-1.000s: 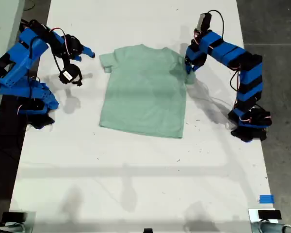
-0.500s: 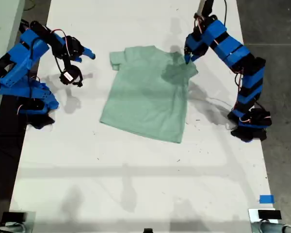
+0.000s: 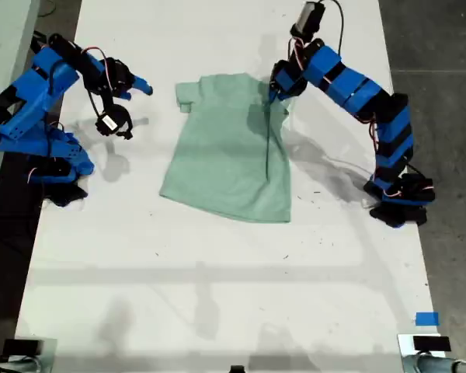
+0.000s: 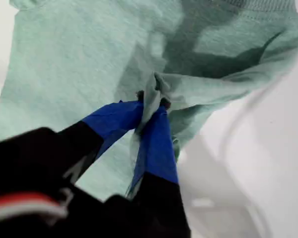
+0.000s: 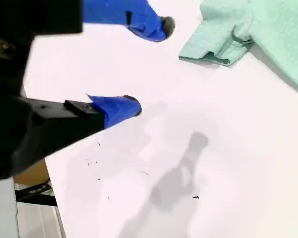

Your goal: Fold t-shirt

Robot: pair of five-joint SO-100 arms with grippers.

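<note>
The pale mint-green t-shirt (image 3: 225, 155) lies on the white table (image 3: 217, 272), with its sleeve at the exterior view's right lifted and drawn over the body. My first gripper (image 3: 276, 92) is shut on that bunched sleeve cloth (image 4: 161, 94), above the shirt's upper right part in the exterior view. My second gripper (image 3: 132, 89) hovers open over bare table at the exterior view's left of the shirt, apart from the other sleeve (image 5: 213, 47). Both its fingertips (image 5: 131, 106) hold nothing.
The arms' bases stand at the exterior view's left edge (image 3: 50, 167) and right edge (image 3: 400, 202). A blue tape mark (image 3: 426, 318) sits near the lower right corner of the exterior view. Grey floor borders the table on the exterior view's right.
My first gripper took hold of the sleeve, lifted it and carried it toward the exterior view's left over the shirt, folding that side inward. The second arm has hardly moved.
</note>
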